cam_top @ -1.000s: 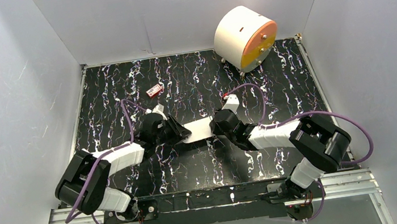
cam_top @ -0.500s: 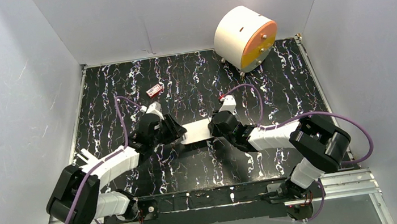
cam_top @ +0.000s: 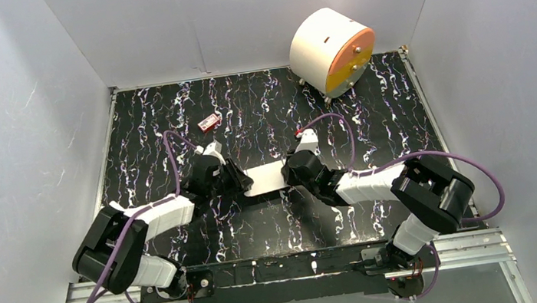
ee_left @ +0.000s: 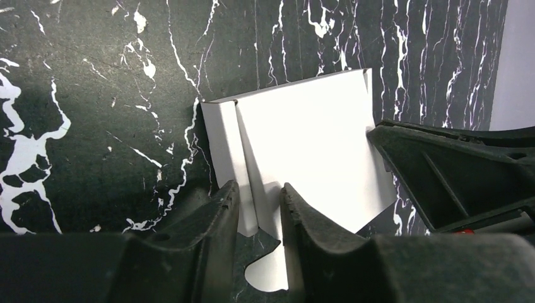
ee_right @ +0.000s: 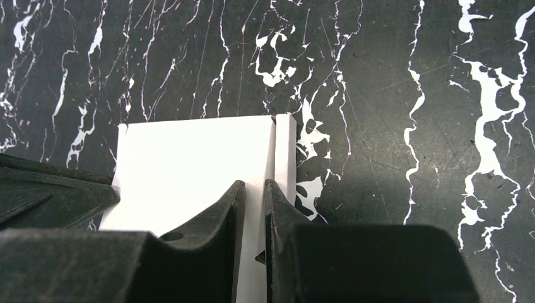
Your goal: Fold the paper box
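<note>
Status: the paper box [cam_top: 265, 177] lies partly folded, its narrow side walls standing up, on the marbled table [cam_top: 168, 117], spanning between the left gripper [ee_left: 258, 199] and the right gripper [ee_right: 253, 192]. Left jaws are slightly apart, astride the crease of the narrow end flap [ee_left: 221, 139]. Right jaws are a slit apart, just inside the opposite end flap [ee_right: 286, 151]. Pinching or only pressing: cannot tell. Judged early: side walls already raised, tucking remains.

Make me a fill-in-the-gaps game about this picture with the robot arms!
The partly folded white cardboard paper box lies on a black marbled ____.
The big white cylinder has an ____ face.
The tiny red item lies nearer the left gripper than the ____ one.
Missing words: table, orange, right.
</note>
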